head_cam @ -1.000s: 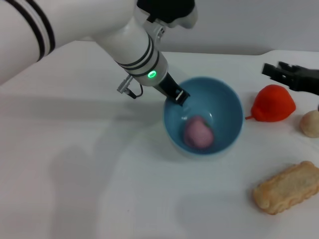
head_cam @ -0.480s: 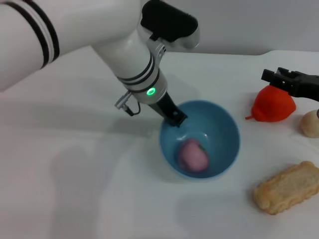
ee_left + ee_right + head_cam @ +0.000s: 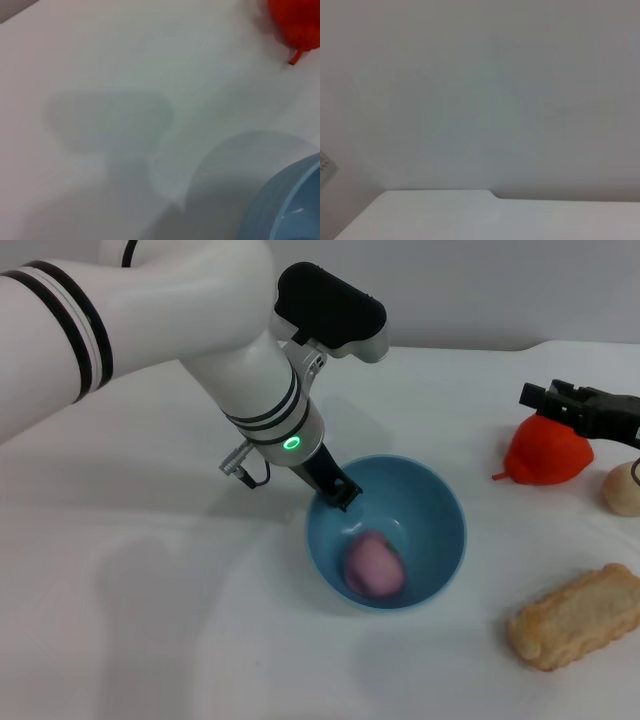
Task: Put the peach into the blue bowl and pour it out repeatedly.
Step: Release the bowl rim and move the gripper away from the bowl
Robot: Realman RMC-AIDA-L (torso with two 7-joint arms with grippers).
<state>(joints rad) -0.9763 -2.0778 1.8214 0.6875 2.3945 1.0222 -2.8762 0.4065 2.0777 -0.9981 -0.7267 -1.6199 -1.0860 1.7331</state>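
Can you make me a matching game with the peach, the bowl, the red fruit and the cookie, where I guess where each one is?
Things:
1. peach
2. blue bowl
3. red fruit
4. biscuit

Places:
A. under the right gripper
B. inside the bowl
C. near front corner of the table, robot's right
D. rim held by the left gripper

Pairs: 1-B, 2-D, 3-A, 4-C

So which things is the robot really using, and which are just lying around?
Using:
- the peach, lying inside the bowl
- the blue bowl
- the left hand, gripping the bowl's rim

Just lying around:
- red-orange pointed fruit, far right
- pale beige round lump, at the right edge
- biscuit-like bar, near right
- the right hand, parked over the red-orange fruit
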